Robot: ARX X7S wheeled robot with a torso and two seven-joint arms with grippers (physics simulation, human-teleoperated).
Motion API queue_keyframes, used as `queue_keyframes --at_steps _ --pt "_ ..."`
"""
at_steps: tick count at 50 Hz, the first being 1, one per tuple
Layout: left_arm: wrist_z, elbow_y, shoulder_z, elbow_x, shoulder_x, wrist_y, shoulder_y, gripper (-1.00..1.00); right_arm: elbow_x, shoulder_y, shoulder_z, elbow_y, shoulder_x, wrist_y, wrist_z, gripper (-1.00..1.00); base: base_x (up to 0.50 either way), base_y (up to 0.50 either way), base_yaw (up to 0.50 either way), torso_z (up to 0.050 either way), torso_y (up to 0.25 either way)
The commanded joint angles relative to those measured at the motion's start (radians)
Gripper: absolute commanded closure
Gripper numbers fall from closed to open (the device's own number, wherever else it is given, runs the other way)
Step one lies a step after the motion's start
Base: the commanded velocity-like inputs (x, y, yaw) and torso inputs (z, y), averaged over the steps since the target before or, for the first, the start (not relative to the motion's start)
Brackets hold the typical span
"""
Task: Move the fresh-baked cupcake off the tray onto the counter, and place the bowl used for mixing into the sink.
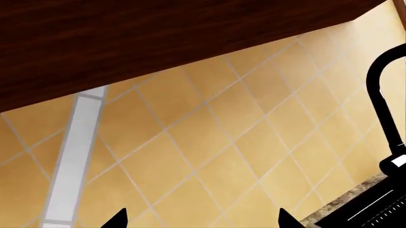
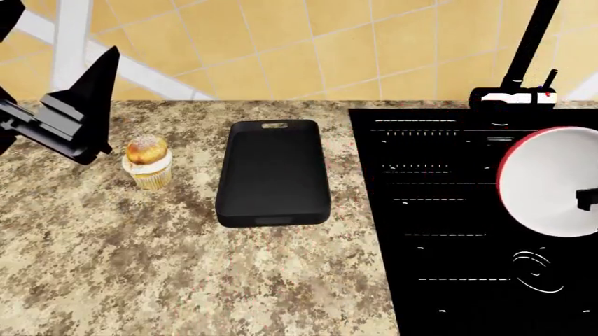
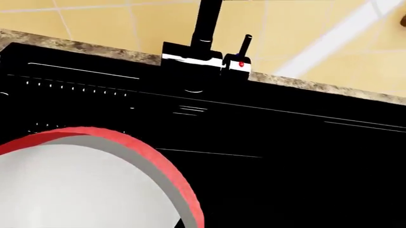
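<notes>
The cupcake (image 2: 148,162) stands upright on the speckled counter (image 2: 140,259), just left of the black tray (image 2: 273,171), which holds nothing. My left gripper (image 1: 201,219) is open and holds nothing. It is raised above the counter, up and left of the cupcake, and one finger (image 2: 98,84) shows in the head view. The bowl (image 2: 551,182), white inside and red outside, is over the black sink (image 2: 439,231) at the right. My right gripper (image 3: 193,224) is shut on the bowl's (image 3: 76,185) rim. Only a small black part of the right gripper (image 2: 587,198) shows in the head view.
A black faucet (image 2: 528,49) rises at the sink's back edge, close behind the bowl, and also shows as the faucet (image 3: 206,28) in the right wrist view. A tiled yellow wall (image 2: 280,49) backs the counter. A dark wooden cabinet (image 1: 159,38) hangs above.
</notes>
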Motion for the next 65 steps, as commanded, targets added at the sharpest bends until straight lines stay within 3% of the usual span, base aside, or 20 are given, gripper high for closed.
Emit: queue_keyframes --at_steps 1,20,34,65 --pt "-0.002 0.005 -0.003 0.002 -0.001 0.000 0.005 -1.00 -0.072 0.061 0.004 0.003 0.000 0.051 0.034 1.00 0.00 0.00 0.00 0.000 0.000" --pt "-0.011 0.019 -0.010 0.002 -0.016 -0.007 0.011 -1.00 -0.319 0.122 -0.085 0.054 -0.111 0.230 0.004 1.00 0.00 0.00 0.00 0.000 0.001" --pt "-0.019 0.020 -0.020 0.003 -0.041 0.021 0.049 -1.00 -0.437 0.121 -0.156 0.123 -0.179 0.260 -0.035 1.00 0.00 0.00 0.00 0.000 0.000" --pt "-0.009 0.019 -0.024 0.016 -0.038 0.015 0.058 -1.00 -0.541 0.105 -0.262 0.135 -0.198 0.331 -0.085 1.00 0.00 0.00 0.00 0.000 0.000"
